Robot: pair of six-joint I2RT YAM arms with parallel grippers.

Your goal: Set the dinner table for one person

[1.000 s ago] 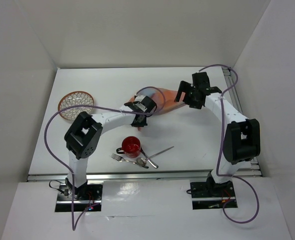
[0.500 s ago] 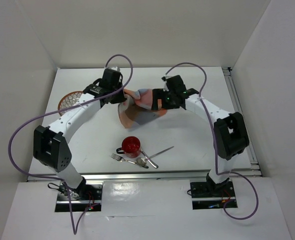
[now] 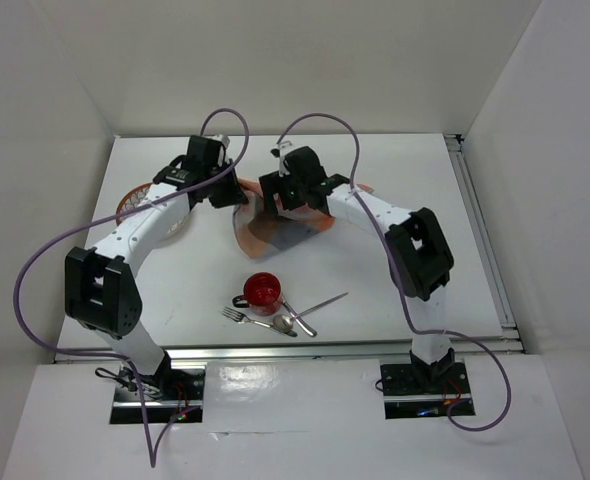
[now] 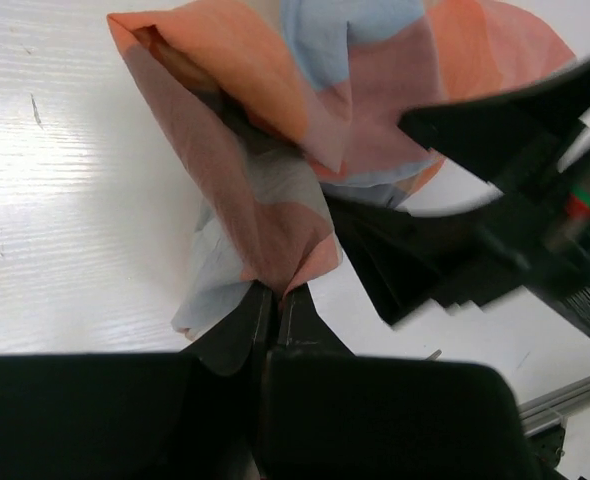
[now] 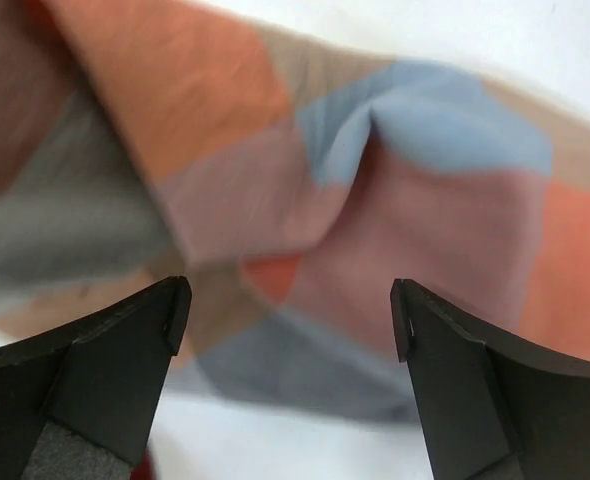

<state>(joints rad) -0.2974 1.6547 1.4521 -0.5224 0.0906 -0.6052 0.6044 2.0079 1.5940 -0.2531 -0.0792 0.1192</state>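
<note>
An orange-and-blue checked cloth mat (image 3: 280, 228) hangs bunched over the back middle of the white dinner table (image 3: 405, 250). My left gripper (image 3: 235, 193) is shut on a pinched fold of it, and the left wrist view shows the fold caught between the closed tips (image 4: 275, 292). My right gripper (image 3: 275, 198) is close over the cloth's left-middle part. It is open, and in the right wrist view the blurred cloth (image 5: 325, 190) lies just beyond and between the spread fingers (image 5: 290, 320), which do not touch it.
A red cup (image 3: 262, 290) stands at the near middle. A fork (image 3: 237, 316), a spoon (image 3: 281, 323) and a knife (image 3: 321, 303) lie beside it. A brown wicker plate (image 3: 133, 203) sits at the back left, partly under my left arm.
My left arm swung from the middle to the back left, lifting the cloth with it. My right gripper moved left from the back right until it reached the cloth.
</note>
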